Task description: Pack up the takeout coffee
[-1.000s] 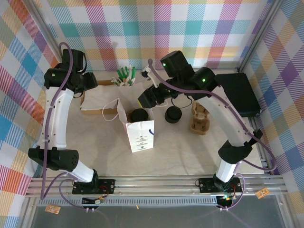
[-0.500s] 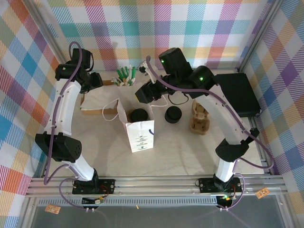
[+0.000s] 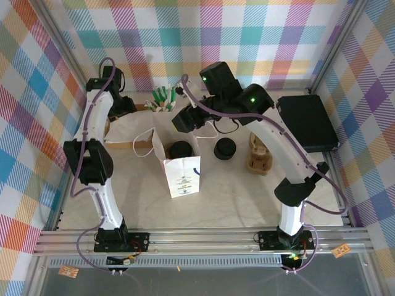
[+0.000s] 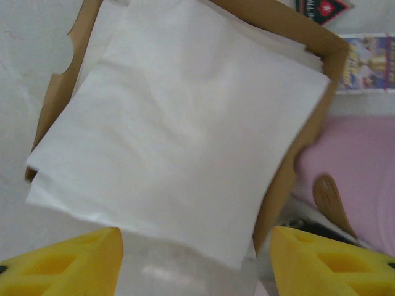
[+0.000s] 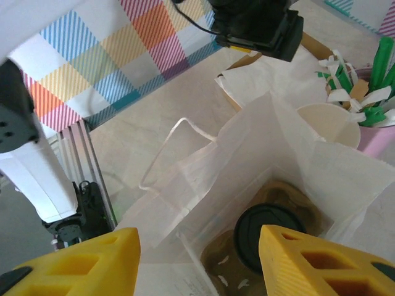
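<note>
Left arm (image 3: 92, 126) and right arm (image 3: 290, 151): white link shells, black joint housings, trailing purple cables (image 3: 78, 243). Green indicator lights (image 3: 252, 98) on the right arm. Yellow ribbed fingers (image 4: 68, 262).

The paper bag (image 3: 184, 179) bears printed lines (too small to read).

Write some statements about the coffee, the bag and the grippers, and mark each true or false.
1. The takeout coffee stands inside the white bag. True.
2. The right gripper holds the coffee. False: it is open and empty, above the bag.
3. The left gripper is open over white sheets in a brown box. True.
4. The black lids are in the bag. False: they stand on the table beside it.
</note>
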### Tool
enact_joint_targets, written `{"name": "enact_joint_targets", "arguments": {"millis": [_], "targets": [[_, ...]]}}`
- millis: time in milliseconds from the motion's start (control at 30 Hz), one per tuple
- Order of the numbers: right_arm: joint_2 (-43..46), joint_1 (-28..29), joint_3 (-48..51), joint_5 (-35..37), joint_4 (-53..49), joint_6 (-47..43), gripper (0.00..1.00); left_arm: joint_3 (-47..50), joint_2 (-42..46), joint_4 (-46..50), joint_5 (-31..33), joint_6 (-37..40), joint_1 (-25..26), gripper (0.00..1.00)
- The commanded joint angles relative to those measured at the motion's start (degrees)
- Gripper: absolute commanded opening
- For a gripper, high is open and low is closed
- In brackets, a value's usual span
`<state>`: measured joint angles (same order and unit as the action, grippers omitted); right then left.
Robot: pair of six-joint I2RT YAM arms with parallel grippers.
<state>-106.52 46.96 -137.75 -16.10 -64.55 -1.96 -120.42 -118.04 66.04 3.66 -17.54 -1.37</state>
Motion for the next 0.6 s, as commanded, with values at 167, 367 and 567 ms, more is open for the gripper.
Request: {"name": "enact_joint_targets", "arguments": {"millis": [167, 367, 567], "targets": [[-1.8, -0.2, -4.6, 3.8, -0.9, -5.4, 0.56, -24.9, -20.3, 6.6, 0.6, 0.7, -1.3, 0.70], [-2.6, -0.7, -5.5, 6.3, -1.0, -7.0, 0.58, -26.0, -24.4, 6.2, 0.6, -1.8, -2.4, 0.69], [-2.9, -0.9, -5.4, 7.3, -1.8, -7.5, 0.58, -23.6, -25.5, 7.4, 2.9, -1.8, -2.4, 0.67]]}}
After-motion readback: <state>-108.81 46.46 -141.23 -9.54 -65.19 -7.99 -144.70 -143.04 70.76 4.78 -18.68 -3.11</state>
